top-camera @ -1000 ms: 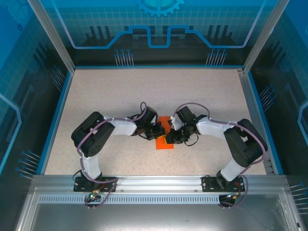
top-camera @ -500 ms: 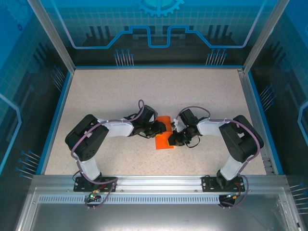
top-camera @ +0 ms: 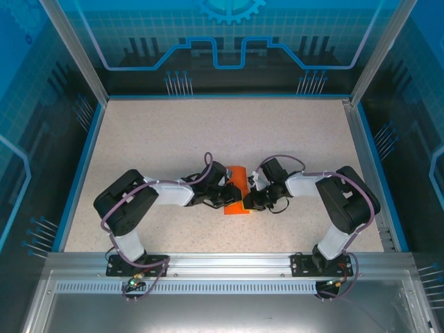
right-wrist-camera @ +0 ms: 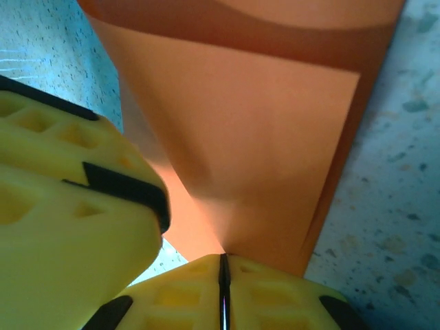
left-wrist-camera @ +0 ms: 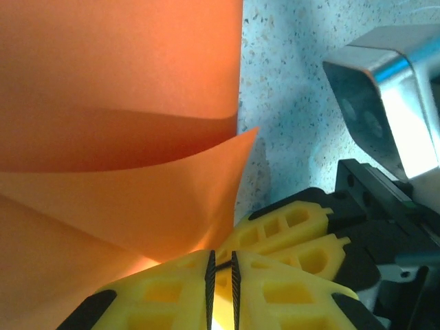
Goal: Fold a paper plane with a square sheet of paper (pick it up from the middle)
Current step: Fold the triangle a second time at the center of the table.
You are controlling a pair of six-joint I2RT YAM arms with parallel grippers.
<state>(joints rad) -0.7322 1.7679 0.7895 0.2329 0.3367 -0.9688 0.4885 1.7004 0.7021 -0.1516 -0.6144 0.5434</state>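
We find the table open across its far half, with room to pass there. The middle is tight. The left gripper and right gripper meet tip to tip at the paper, each blocking the other. The left arm and right arm bar the near corners.

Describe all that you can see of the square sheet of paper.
The square sheet of paper is thin, bright orange and matte. It lies in the middle of the table between both grippers, partly folded: one layer lies flat, and another curls over it without a sharp crease. The right gripper is shut on one edge. The left gripper, nearly closed, is near the same edge; whether it pinches the paper is unclear.
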